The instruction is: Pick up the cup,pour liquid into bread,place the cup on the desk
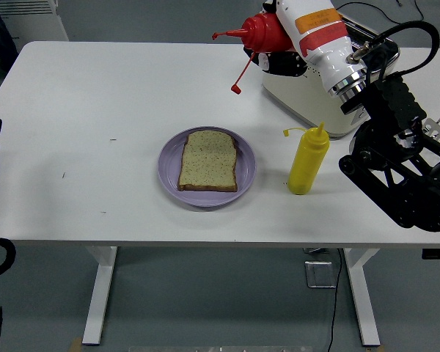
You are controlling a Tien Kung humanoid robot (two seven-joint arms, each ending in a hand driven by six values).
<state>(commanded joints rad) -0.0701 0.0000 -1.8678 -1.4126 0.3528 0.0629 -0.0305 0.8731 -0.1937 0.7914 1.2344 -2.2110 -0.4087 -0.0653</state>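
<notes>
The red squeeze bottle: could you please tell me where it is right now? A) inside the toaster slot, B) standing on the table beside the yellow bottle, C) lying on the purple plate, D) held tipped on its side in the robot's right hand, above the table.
D: the red squeeze bottle is gripped by the right hand, nozzle pointing left, in front of the toaster.
</notes>
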